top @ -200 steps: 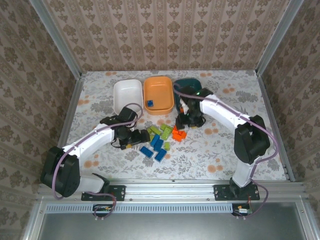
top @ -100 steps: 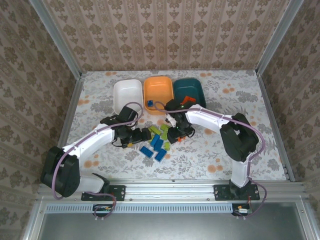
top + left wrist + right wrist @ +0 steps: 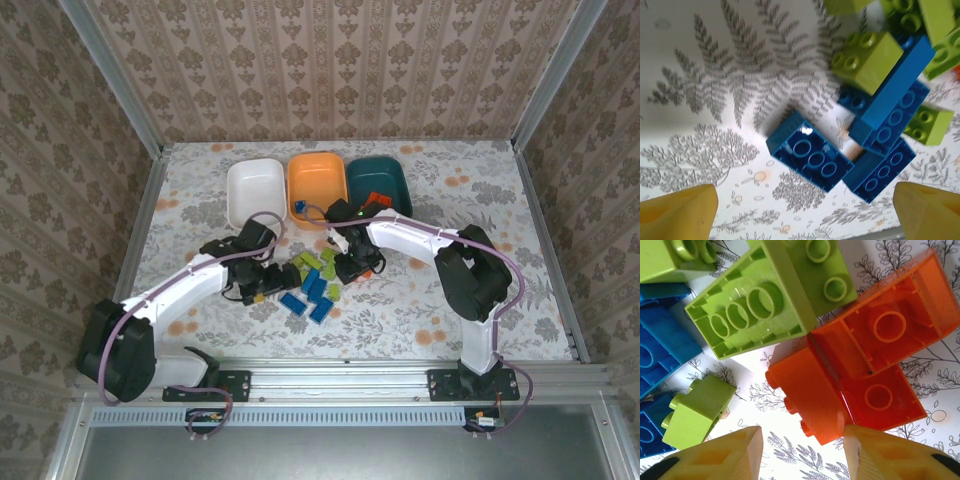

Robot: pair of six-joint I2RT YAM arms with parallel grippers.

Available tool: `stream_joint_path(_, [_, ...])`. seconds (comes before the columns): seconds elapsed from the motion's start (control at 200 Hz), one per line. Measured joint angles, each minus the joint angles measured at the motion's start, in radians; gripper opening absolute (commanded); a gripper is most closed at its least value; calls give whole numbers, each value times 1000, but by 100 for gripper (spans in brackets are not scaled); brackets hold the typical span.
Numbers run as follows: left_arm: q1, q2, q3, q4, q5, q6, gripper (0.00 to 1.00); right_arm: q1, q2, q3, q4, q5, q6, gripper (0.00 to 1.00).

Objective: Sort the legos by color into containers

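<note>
The legos lie in a heap at the table's middle: blue ones, lime green ones and orange ones. My right gripper hangs low over an orange brick lying on its side. Its jaws are open with the brick's end just ahead of the gap, and the right fingertip is at the brick's corner. My left gripper stands wide open above a blue brick that lies studs down. Neither gripper holds anything. The containers stand in a row behind: white, orange and dark teal.
A blue brick lies in the orange bowl and an orange brick in the teal bowl. Papered walls close off the back and both sides. Bare flowered tabletop stretches to the right of the bowls.
My right arm swung from beside the teal bowl down and left to the heap's orange bricks, and its jaws narrowed. The left arm shifted only slightly.
</note>
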Motion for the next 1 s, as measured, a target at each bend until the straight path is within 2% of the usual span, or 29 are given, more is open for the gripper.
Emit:
stream_joint_path(0.215, [-61, 26, -21, -13, 19, -77, 84, 2, -1, 2, 0, 14, 1, 51])
stream_joint_path(0.515, [-66, 175, -43, 53, 29, -126, 80, 2, -26, 0, 16, 21, 3, 58])
stream_joint_path(0.74, [-38, 233, 0, 98, 57, -121, 75, 2, -24, 2, 28, 20, -2, 58])
stream_joint_path(1.0, [39, 250, 4, 104, 103, -71, 72, 3, 28, 13, 47, 10, -9, 50])
